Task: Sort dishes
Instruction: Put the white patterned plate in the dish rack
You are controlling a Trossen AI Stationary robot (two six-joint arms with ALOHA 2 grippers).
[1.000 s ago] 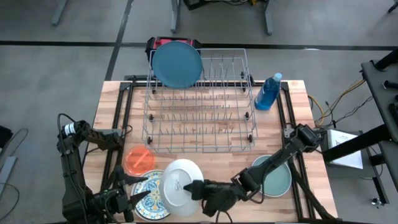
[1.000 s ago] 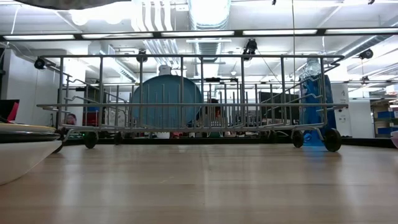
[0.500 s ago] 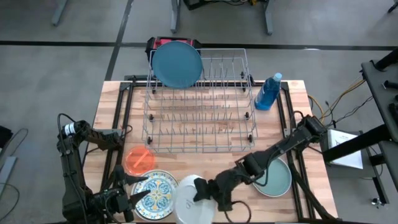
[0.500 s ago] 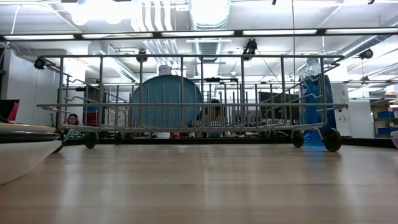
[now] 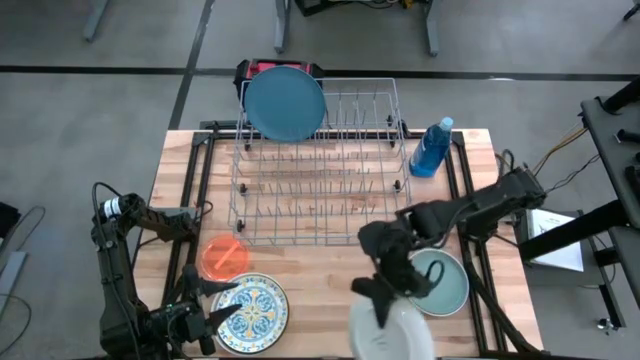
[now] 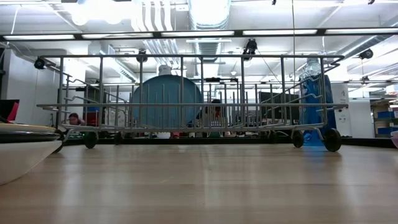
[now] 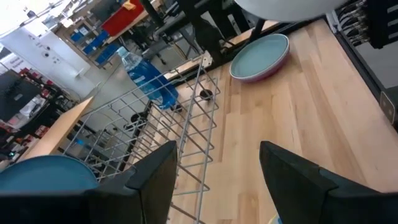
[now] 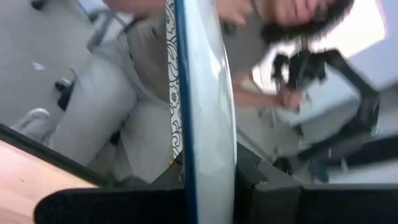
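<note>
My right gripper [image 5: 380, 292] is shut on a white plate [image 5: 392, 325], which it holds up over the table's near edge. In the right wrist view this plate [image 8: 202, 93] shows edge-on, with a blue rim line and a patterned face. A patterned plate [image 5: 250, 312] lies flat at the near left, and my left gripper [image 5: 215, 312] stands open beside it, holding nothing. A small orange plate [image 5: 222, 256] lies just beyond it. A teal plate [image 5: 445, 285] lies at the near right. A large blue plate [image 5: 285, 103] stands on edge in the wire rack [image 5: 320, 170]. My right gripper pinches the white plate's rim [image 8: 198, 186] between its two fingers [image 8: 267, 199], one on each face. The fingers come from the table's far side, pointing toward the near edge. The plate is lifted clear and tipped up on edge, reaching out past the fingers.
A blue bottle [image 5: 432, 148] stands at the rack's right end. Bare wood lies between the rack and the near plates [image 7: 292, 118]. A person shows beyond the table in the right wrist view [image 8: 143, 124].
My right gripper has lifted the white plate off the patterned plate and carried it along the near edge toward the table's right. Its wrist has turned, tipping the plate from flat up onto its edge. The patterned plate now lies uncovered.
</note>
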